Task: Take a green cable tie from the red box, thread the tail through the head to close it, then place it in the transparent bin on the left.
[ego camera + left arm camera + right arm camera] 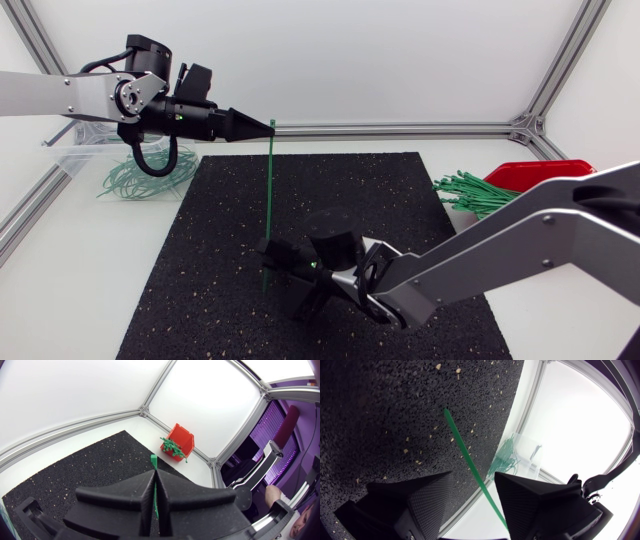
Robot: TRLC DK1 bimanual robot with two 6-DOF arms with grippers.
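**Green cable tie held upright between both pincers, before threading**

My left pincer (262,125), at 11 o'clock over the black mat (200,300), has its fingers pressed together on the upper end of the green cable tie (269,200). A blocky green tip, probably the head, pokes out just past the fingertips. The tie hangs nearly vertical. Its pointed tail passes between the fingers of my right pincer (472,476), which stand apart and do not appear to touch it. The red box (540,175), with a bundle of loose ties (480,192) at its mouth, sits at 3 o'clock on the surface. The transparent bin (75,150) is at 10 o'clock, with closed ties (140,182) inside it.

Risks, as I judge them:
- The thin strap may flex or swing aside as my right fingers close, so they would miss it or catch it skewed.
- With so short a hold near the head, a sideways push could pivot the tie or pull it free.
- A tail gripped crooked would meet the head's slot at an angle and buckle.
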